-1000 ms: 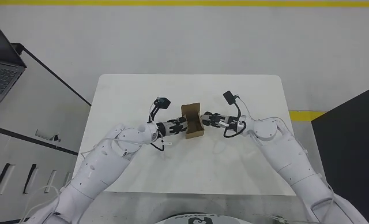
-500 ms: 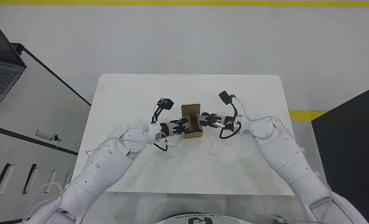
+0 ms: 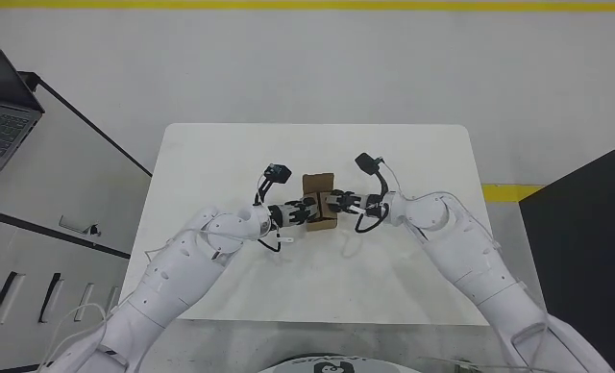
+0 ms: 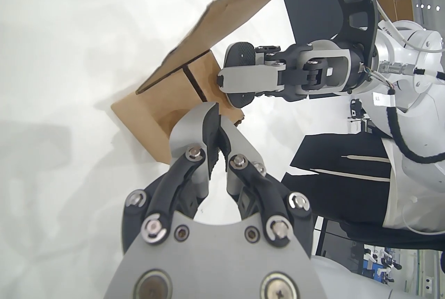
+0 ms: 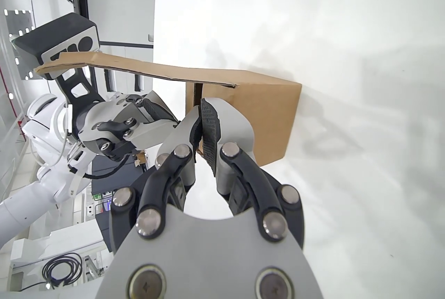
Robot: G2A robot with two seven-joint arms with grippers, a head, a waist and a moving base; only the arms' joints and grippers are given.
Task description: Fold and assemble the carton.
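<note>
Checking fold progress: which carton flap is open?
The carton has one: the big lid flap at its far edge, standing up. Both side walls are folded, one pressed by the left gripper, one by the right gripper.

Free passage over table beyond carton, left pincer and right pincer flanking it.

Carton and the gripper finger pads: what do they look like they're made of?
The carton looks like plain brown cardboard, matte and unprinted; its cut edges show thickness, so probably corrugated. The pads on the right gripper look like black rubber or a similar soft plastic, judging by their fine dotted texture.
</note>
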